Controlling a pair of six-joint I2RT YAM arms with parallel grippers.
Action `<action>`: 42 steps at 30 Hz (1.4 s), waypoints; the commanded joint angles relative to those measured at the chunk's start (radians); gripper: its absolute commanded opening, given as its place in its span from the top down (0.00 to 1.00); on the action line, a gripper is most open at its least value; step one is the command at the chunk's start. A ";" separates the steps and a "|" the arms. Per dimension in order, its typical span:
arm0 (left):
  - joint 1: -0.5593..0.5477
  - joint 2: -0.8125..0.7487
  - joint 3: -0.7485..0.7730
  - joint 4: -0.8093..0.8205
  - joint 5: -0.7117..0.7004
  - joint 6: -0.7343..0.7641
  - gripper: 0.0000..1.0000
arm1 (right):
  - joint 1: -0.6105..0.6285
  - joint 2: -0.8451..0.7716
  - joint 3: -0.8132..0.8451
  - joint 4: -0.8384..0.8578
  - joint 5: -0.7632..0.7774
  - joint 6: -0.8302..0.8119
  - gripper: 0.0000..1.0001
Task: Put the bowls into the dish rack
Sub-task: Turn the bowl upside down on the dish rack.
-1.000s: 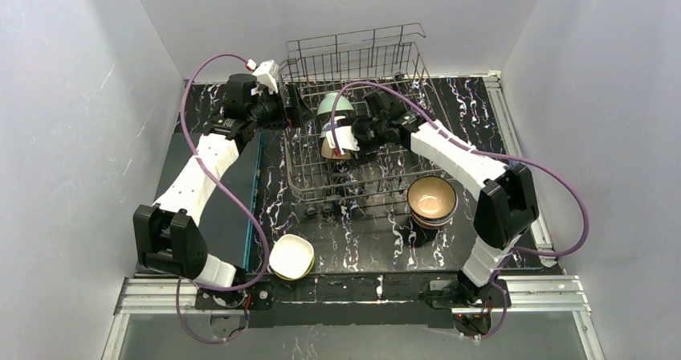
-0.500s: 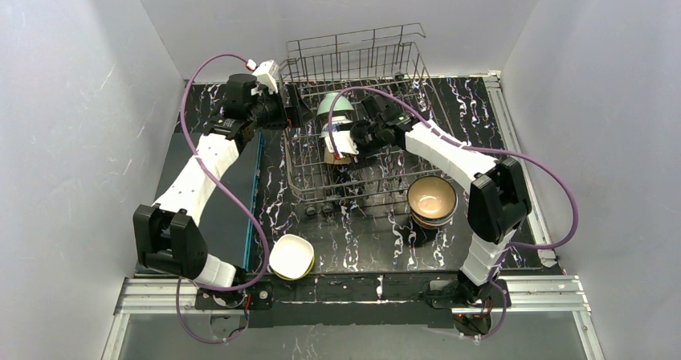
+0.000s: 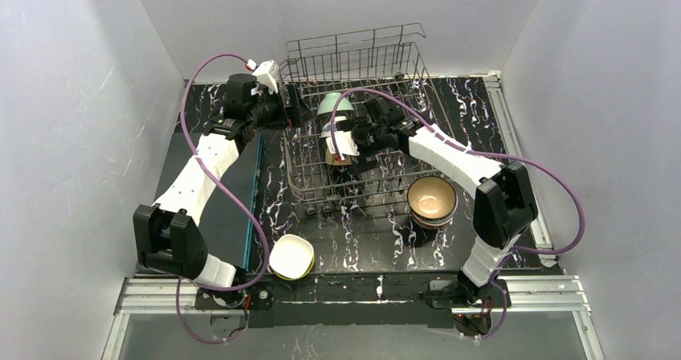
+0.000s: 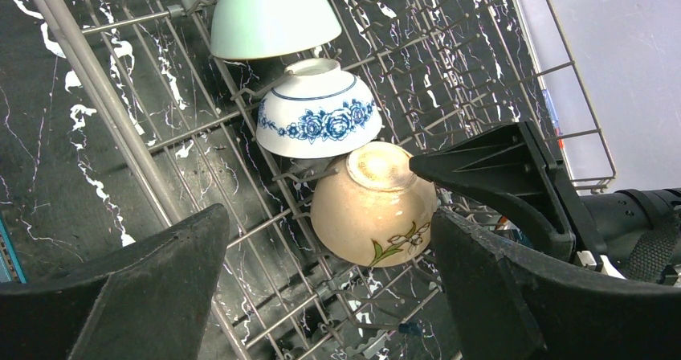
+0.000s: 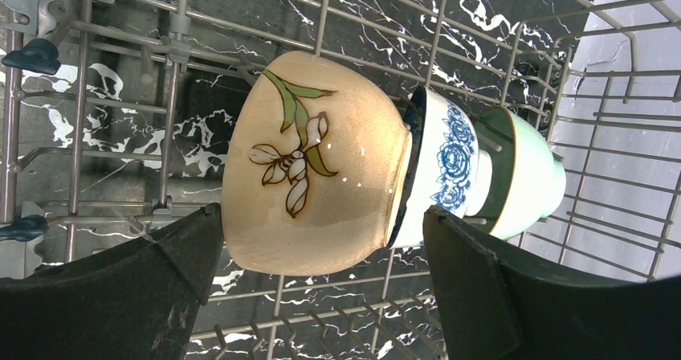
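Note:
The grey wire dish rack [image 3: 363, 190] holds three bowls on edge in a row: a mint bowl [image 4: 273, 14], a blue-patterned white bowl [image 4: 317, 119] and a tan bowl [image 5: 317, 163] with a flower. My right gripper [image 5: 321, 215] is open, its fingers on either side of the tan bowl, with a gap at the foot side. My left gripper [image 4: 329, 215] hovers open and empty over the rack's left part [image 3: 293, 107]. A stack of bowls [image 3: 432, 199] stands on the table to the right of the rack. A white and yellow bowl [image 3: 291, 257] lies near the front.
The rack's upright tines [image 5: 173, 95] and tall back side [image 3: 353, 51] surround the bowls. White walls close in the black marbled table [image 3: 361, 239] on three sides. The right gripper's black finger [image 4: 498, 167] shows beside the tan bowl in the left wrist view.
The right gripper's jaws have widened and let go of the tan bowl, which now rests in the rack. The left arm has not moved.

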 commanded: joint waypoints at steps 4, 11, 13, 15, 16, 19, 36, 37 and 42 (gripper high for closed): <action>0.004 -0.025 -0.002 0.008 0.011 0.003 0.06 | -0.001 -0.070 -0.021 0.112 -0.028 0.028 0.01; 0.004 -0.027 -0.002 0.006 0.011 0.005 0.06 | -0.001 -0.060 -0.006 0.108 -0.042 0.040 0.10; 0.004 -0.026 -0.002 0.006 0.011 0.005 0.06 | -0.001 -0.059 0.003 0.099 -0.050 0.041 0.16; 0.004 -0.027 -0.002 0.006 0.011 0.004 0.06 | -0.001 -0.060 0.009 0.094 -0.057 0.043 0.27; 0.004 -0.027 -0.002 0.006 0.011 0.004 0.06 | -0.001 -0.060 0.011 0.094 -0.059 0.043 0.34; 0.004 -0.027 -0.002 0.006 0.011 0.006 0.06 | -0.001 -0.061 0.006 0.097 -0.061 0.044 0.46; 0.004 -0.024 -0.003 0.007 0.013 0.004 0.06 | 0.000 0.028 0.019 0.003 -0.091 0.033 0.44; 0.004 -0.024 -0.002 0.006 0.012 0.004 0.06 | 0.000 0.037 0.022 -0.004 -0.090 0.031 0.44; 0.003 -0.024 -0.002 0.007 0.012 0.004 0.06 | 0.000 0.075 0.033 -0.018 -0.092 0.029 0.43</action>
